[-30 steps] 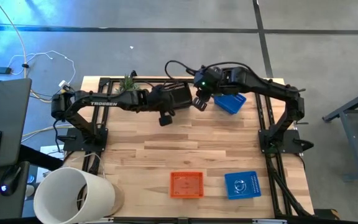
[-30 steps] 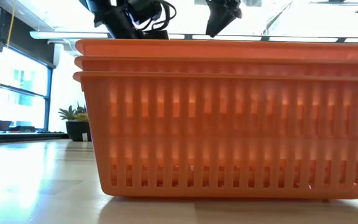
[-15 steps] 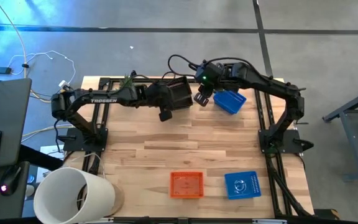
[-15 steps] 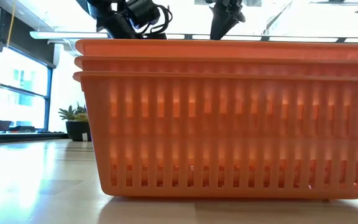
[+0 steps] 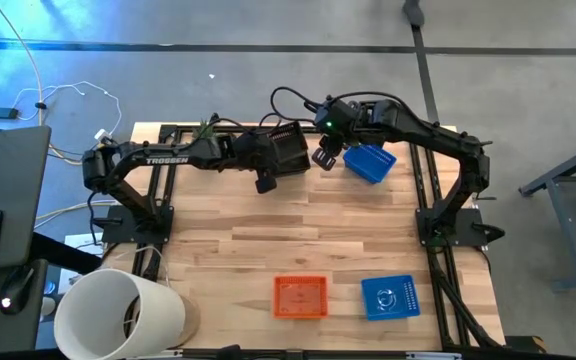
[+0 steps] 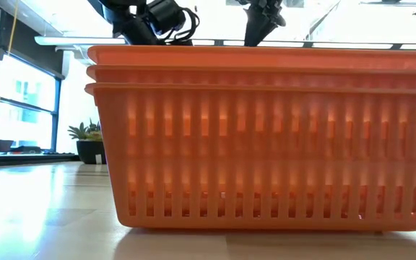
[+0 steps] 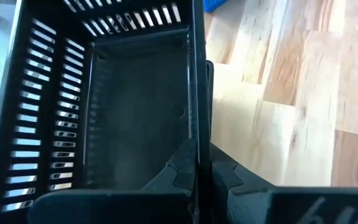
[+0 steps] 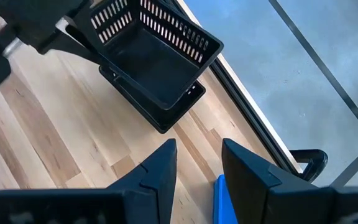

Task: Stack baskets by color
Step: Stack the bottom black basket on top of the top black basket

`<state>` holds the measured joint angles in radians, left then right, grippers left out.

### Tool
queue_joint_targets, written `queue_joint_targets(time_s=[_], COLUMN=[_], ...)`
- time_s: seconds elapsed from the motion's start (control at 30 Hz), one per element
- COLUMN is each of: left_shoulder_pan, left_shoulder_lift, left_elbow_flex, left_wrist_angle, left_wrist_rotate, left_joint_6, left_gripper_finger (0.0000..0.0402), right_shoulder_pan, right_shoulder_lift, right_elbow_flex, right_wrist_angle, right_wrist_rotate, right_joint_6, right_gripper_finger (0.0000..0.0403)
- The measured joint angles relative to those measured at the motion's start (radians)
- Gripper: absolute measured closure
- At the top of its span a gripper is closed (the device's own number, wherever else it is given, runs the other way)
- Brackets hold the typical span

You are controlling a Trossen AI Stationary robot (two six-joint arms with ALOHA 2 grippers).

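I am working over a pale wood plank table point(image 5: 268, 240) that sits on a grey concrete floor point(image 5: 268, 70), with a bright window point(image 6: 20, 101) far behind it in the low view. My left gripper point(image 7: 202, 165) is pinched tight on the side wall of a black basket point(image 5: 288, 150), 1 finger inside and 1 outside, holding it up near the far edge of the table. In the right wrist view that black basket hangs directly over a second black basket point(image 8: 160, 112) lying on the wood, the upper one turned a little against the lower. My right gripper point(image 8: 197, 163) hovers just beside them with its fingers apart and nothing between them. Right next to it, on the side away from the left gripper, lies a tilted blue basket point(image 5: 370, 162). Well away from both grippers, at the near edge, sits an orange stack point(image 5: 299, 296) with a blue stack point(image 5: 389, 297) beside it. From table height the orange stack shows 3 rims and fills nearly the whole view, hiding everything behind it except the arms above. A small green potted plant point(image 5: 207, 130) stands behind my left arm at the far edge. A big white bucket point(image 5: 118, 315) lies at the near corner on my left side, clear of the baskets.
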<state>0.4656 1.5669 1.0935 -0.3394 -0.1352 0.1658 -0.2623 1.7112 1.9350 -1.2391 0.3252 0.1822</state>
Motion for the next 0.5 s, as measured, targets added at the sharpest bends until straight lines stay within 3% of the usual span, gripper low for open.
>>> queue_joint_targets(time_s=[0.5], left_shoulder_pan=[0.015], left_shoulder_lift=[0.154], left_elbow_flex=[0.000], left_wrist_angle=[0.066], left_wrist_rotate=[0.011], left_joint_6=[0.021], left_gripper_finger=[0.0401], right_shoulder_pan=[0.000], right_shoulder_lift=[0.000], right_elbow_flex=[0.000], right_wrist_angle=[-0.001], right_wrist_rotate=[0.000], right_joint_6=[0.021], right_gripper_finger=[0.0289])
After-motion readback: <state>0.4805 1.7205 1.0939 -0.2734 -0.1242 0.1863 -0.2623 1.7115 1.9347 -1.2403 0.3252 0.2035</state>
